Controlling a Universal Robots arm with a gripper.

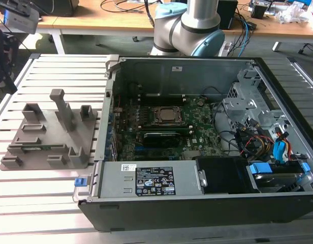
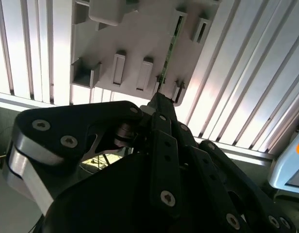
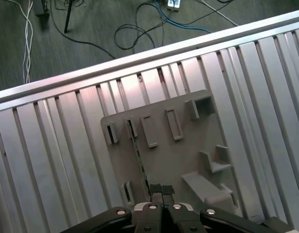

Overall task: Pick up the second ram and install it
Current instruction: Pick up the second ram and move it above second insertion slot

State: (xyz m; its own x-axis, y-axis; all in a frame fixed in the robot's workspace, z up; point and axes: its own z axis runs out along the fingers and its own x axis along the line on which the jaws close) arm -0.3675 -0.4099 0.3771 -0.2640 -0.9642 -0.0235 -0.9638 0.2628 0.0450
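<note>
A slatted aluminium table (image 1: 34,203) carries a grey plastic fixture (image 1: 50,134) toward its edge at the exterior view's left, with an open computer case (image 1: 197,216) just beside it. The second ram (image 3: 139,160) stands on edge in the fixture with its ends caught in slotted holders. That most likely leaves its upper edge free to be gripped from above.

The gripper (image 3: 160,188) hangs over the fixture, apart from it and in line with one end of the stick. Its black pads (image 3: 154,189) lie together, with nothing between them that I can see. In the second wrist view the stick's near end runs behind the fingertips, so the gap there is hard to judge. The stick's chips cannot be made out.

Inside the case, the memory slots (image 1: 164,137) beside the CPU socket (image 1: 166,116) are too dark to read.
</note>
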